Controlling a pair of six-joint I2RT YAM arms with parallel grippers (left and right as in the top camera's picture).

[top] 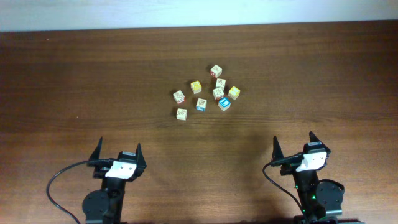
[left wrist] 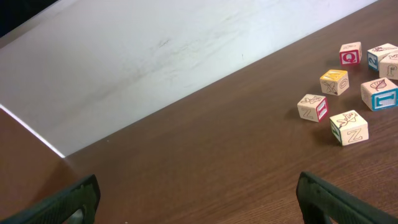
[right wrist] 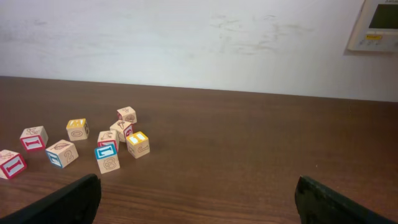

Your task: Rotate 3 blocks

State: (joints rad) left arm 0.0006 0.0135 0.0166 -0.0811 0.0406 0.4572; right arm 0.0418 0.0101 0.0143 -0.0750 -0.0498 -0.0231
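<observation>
Several small wooden picture blocks [top: 201,104] lie in a loose cluster on the dark wooden table, near the centre from left to right and toward the far side. One has a blue-framed top [top: 224,104], which the right wrist view also shows [right wrist: 106,151]. Others are edged in red [top: 179,96] or topped in yellow [top: 196,86]. In the left wrist view the cluster sits at the far right, a cream Z block [left wrist: 349,127] nearest. My left gripper [top: 118,146] and right gripper [top: 293,140] hover near the front edge, well short of the blocks. Both are open and hold nothing.
A white wall [right wrist: 186,37] rises behind the table's far edge, with a pale control panel [right wrist: 376,25] mounted at its upper right. A black cable [top: 59,186] loops beside the left arm's base. Bare wood [top: 205,162] lies between the two grippers.
</observation>
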